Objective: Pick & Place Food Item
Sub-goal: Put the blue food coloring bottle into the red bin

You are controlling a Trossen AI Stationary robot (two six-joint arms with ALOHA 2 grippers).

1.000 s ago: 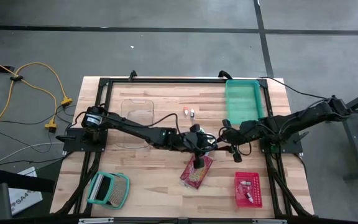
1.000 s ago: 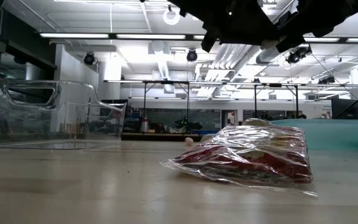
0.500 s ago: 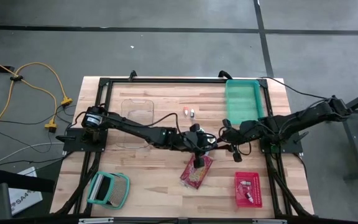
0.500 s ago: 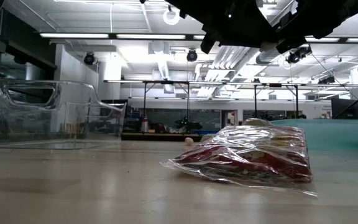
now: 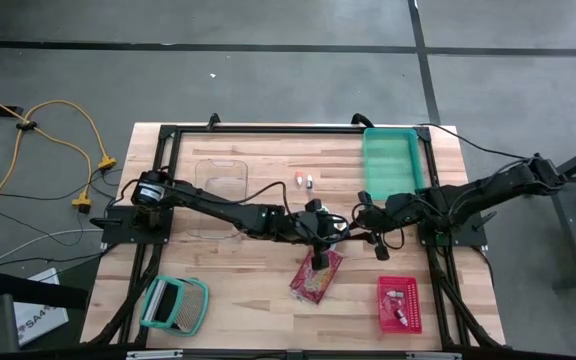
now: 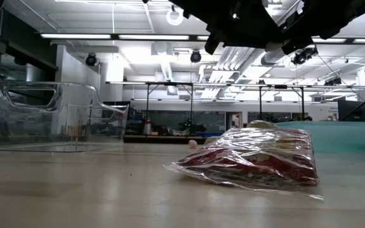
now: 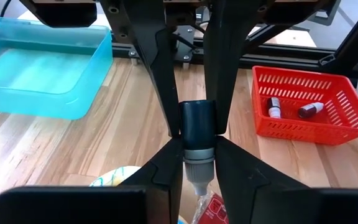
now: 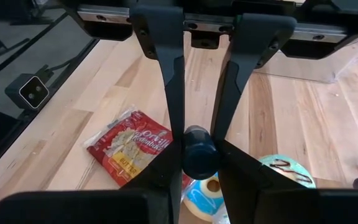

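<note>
Over the middle of the table my left gripper [image 5: 333, 232] and my right gripper [image 5: 353, 232] meet tip to tip, each shut on one small item [image 7: 197, 127]. It has a dark round top, a silver collar and a clear tapered end. Just nearer the table's front edge, below them, a clear bag of red and yellow snacks [image 5: 316, 275] lies flat on the wood [image 6: 252, 158]. Two round, iced, doughnut-like pieces [image 8: 207, 186] [image 8: 284, 168] show beneath the grippers. My left gripper [image 7: 197, 158] pinches the item at its silver collar [image 7: 197, 154] between its two fingers, coming slanting down from the table's left. The item is clear of the table. My right gripper [image 8: 197, 158] pinches the dark round top [image 8: 197, 149] between its two fingers, slanting down from the table's right.
A clear plastic bin [image 5: 218, 185] stands at the back left, a teal tray [image 5: 390, 160] at the back right. A red basket [image 5: 400, 303] with two small bottles sits at the front right, a teal tool [image 5: 175, 305] at the front left. Two tiny bottles [image 5: 303, 181] lie mid-back.
</note>
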